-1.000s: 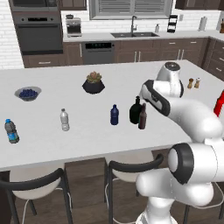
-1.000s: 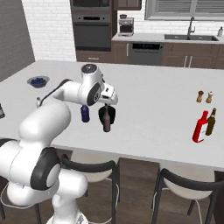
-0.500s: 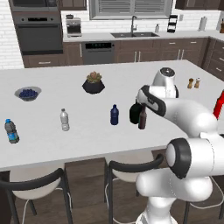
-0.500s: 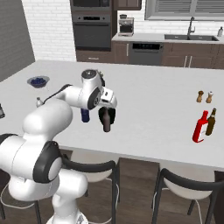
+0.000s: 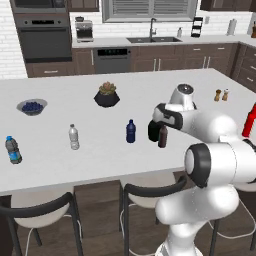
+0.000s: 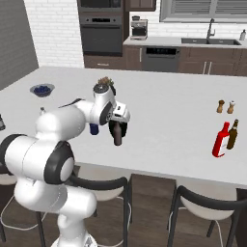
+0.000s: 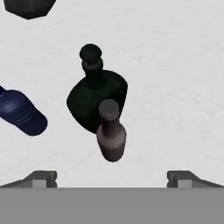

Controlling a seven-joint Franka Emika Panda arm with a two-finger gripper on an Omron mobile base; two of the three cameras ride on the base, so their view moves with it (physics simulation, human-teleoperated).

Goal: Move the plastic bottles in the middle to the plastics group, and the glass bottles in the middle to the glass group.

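Blue-label bottle [image 5: 13, 150]: label unreadable; brown bottle [image 7: 111, 135] unlabelled

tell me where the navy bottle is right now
The navy bottle stands mid-counter in the left base view, between the clear water bottle on its left and the black bottle on its right.

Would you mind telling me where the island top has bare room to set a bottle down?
Bare counter lies between the brown bottle and the shakers, and between the water bottle and navy bottle. It is crowded around the black bottle, close beside the brown one.
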